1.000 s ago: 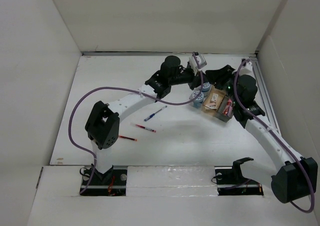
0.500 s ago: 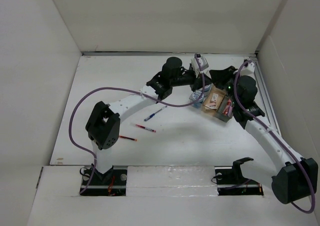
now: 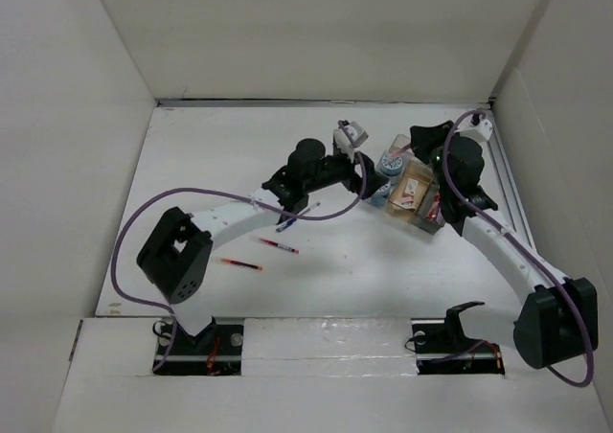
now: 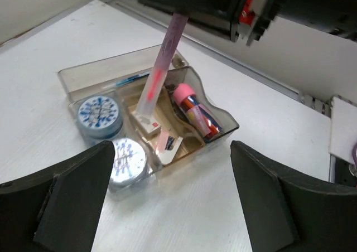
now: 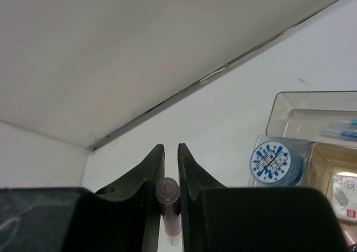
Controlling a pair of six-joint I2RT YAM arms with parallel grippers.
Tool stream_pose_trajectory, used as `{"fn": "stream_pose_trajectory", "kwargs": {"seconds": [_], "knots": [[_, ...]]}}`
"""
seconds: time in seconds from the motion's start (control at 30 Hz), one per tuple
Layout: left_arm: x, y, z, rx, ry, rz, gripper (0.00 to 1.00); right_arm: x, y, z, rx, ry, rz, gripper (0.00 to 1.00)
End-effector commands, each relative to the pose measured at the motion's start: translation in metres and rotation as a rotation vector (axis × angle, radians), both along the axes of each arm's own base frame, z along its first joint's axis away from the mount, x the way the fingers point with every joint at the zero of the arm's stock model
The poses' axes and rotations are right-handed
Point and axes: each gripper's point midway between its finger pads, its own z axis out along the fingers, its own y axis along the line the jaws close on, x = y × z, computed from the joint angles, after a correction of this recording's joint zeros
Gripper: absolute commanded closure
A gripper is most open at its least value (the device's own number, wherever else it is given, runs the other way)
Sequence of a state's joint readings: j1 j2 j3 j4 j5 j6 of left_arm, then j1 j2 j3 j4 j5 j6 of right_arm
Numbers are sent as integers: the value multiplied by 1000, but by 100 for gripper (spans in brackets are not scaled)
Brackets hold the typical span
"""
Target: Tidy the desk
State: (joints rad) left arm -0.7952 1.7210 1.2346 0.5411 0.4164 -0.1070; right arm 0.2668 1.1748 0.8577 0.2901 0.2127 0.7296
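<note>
Right end effector (image 5: 170, 150) nearly closed, clamping a pink pen (image 4: 162, 62) by its top end. The pen hangs tilted below it, lower end in the air above the clear tray (image 4: 83, 76). Left end effector (image 4: 173, 207) wide open, holding nothing, tray just ahead of its fingers. Desk (image 3: 211, 165) lies under both end effectors, with three loose pens (image 3: 278, 246) behind the left one.

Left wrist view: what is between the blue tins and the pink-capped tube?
A pink pen, held by the right gripper, slants down over the tray there, seen in that view.
</note>
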Motion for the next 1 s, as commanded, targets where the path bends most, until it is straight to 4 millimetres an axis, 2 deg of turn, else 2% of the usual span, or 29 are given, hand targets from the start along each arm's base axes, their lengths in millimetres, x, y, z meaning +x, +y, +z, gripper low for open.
{"fn": "stream_pose_trajectory", "kwargs": {"seconds": [0.0,0.03,0.1,0.13,0.17,0.2,0.23,0.27,0.3,0.33,0.37,0.4,0.43,0.47,0.5,0.53,0.57,0.6,0.63,0.67,0.77,0.8,0.83,0.87,0.93,0.97], "knots": [[3,38,77,-251,-47,184,18,22,-38,29,95,-102,-185,100],[-1,50,77,-290,-16,224,18,31,-56,18,140,-95,-251,100],[-4,60,71,-302,5,256,19,40,-77,11,199,-111,-330,100],[-10,65,73,-333,38,260,19,44,-87,0,216,-104,-369,100],[-13,69,59,-329,75,266,20,51,-103,-15,257,-86,-425,100],[-17,71,55,-338,99,264,20,54,-115,-22,273,-80,-480,100],[-23,73,58,-361,125,251,20,58,-122,-25,290,-79,-510,99],[-29,74,48,-353,147,238,21,64,-124,-39,303,-56,-533,99],[-32,76,43,-348,157,236,21,67,-135,-46,296,-43,-584,99],[-34,79,42,-352,160,240,22,69,-138,-53,295,-28,-611,98],[-38,85,39,-354,168,251,22,75,-140,-50,300,-30,-627,97],[-43,86,36,-354,178,249,23,80,-145,-72,272,31,-664,95],[-47,91,41,-367,174,252,23,82,-152,-78,263,51,-696,95],[-47,97,31,-356,190,281,24,87,-153,-76,270,54,-708,95],[-48,102,28,-353,195,299,24,89,-154,-94,251,105,-724,95],[-50,109,34,-371,185,317,24,91,-155,-97,248,112,-730,95],[-49,117,24,-361,198,356,24,92,-159,-102,245,120,-741,95],[-50,122,23,-360,195,373,24,93,-160,-105,243,124,-748,95],[-52,128,29,-374,183,382,24,96,-161,-114,236,140,-754,95],[-49,136,24,-363,187,433,24,98,-164,-114,249,144,-756,95],[-55,145,26,-359,165,451,24,105,-169,-113,240,161,-774,95],[-56,147,26,-355,160,452,24,104,-169,-120,220,199,-782,94],[-58,151,30,-359,148,453,24,110,-169,-111,224,192,-783,94],[-59,157,26,-351,143,476,24,112,-170,-123,195,253,-796,94],[-59,161,31,-365,128,487,24,115,-170,-118,195,254,-796,94],[-60,164,29,-363,122,494,24,112,-165,-124,182,284,-791,94]]}}
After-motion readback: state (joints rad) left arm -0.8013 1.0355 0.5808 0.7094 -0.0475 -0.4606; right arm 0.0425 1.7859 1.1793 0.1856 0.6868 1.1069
